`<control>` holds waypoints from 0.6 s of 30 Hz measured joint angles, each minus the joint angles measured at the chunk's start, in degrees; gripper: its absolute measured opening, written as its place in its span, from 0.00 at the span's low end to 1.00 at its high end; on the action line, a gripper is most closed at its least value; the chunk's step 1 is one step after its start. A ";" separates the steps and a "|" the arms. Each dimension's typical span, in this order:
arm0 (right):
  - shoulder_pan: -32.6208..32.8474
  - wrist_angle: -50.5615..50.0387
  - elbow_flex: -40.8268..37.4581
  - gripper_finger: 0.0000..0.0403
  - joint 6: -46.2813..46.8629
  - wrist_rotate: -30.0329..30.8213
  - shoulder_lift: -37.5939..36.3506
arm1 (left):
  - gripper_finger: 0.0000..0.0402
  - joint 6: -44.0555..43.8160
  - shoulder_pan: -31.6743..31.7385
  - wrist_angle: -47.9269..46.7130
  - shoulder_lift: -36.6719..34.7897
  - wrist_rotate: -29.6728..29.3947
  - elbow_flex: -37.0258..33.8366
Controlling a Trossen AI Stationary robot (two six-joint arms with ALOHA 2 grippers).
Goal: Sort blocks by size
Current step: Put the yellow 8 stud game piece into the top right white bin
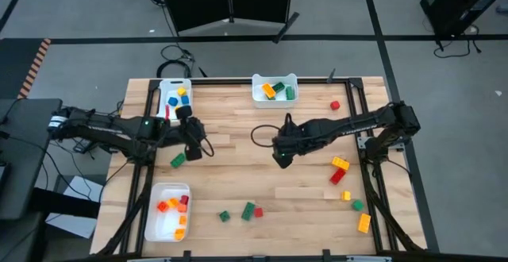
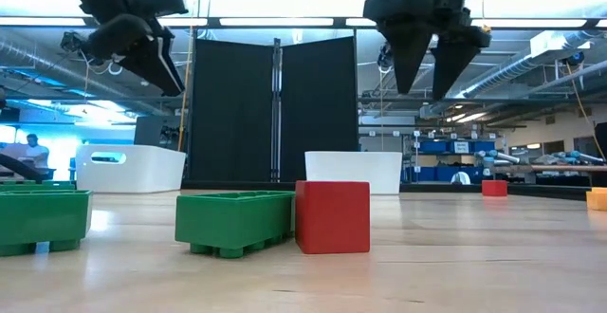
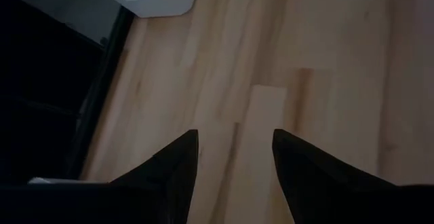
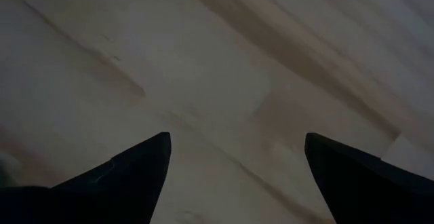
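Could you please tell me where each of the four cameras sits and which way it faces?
High view: overhead, straight down on the table; both arms show.
Low view: table height, level past a red block; both grippers hang above.
Left wrist view: down at bare wood; left gripper empty.
Right wrist view: down at wood; right gripper wide open.
Shared: high and low views both show the red block.

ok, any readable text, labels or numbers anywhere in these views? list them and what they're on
None readable.
Blocks: plain faces, no print showing.
Trays: no labels visible.
Table: bare wood, no markings.
Back room shelves and benches in the low view: any signs there are too small to read.
Wrist views: no text showing.
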 joint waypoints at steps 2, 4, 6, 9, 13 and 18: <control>0.83 -0.11 -0.01 0.87 3.29 -0.02 0.00 | 0.49 1.75 1.07 0.85 0.02 0.05 0.00; 1.93 -0.18 0.01 0.87 4.47 -0.02 0.00 | 0.49 3.08 2.27 1.56 0.00 1.29 0.00; 3.12 -0.54 0.00 0.87 6.42 -0.02 0.00 | 0.49 4.64 3.69 2.59 0.00 4.70 0.00; 4.21 -3.22 -0.01 0.85 10.24 -1.04 0.09 | 0.49 7.62 6.49 6.28 0.00 10.46 -0.84; 4.75 -9.03 -0.01 0.81 15.32 -1.34 0.20 | 0.49 9.01 10.46 11.14 -0.74 15.52 -3.80; 4.49 -16.40 -0.10 0.75 15.80 -5.47 0.20 | 0.49 6.00 13.15 11.92 -3.06 17.31 -5.94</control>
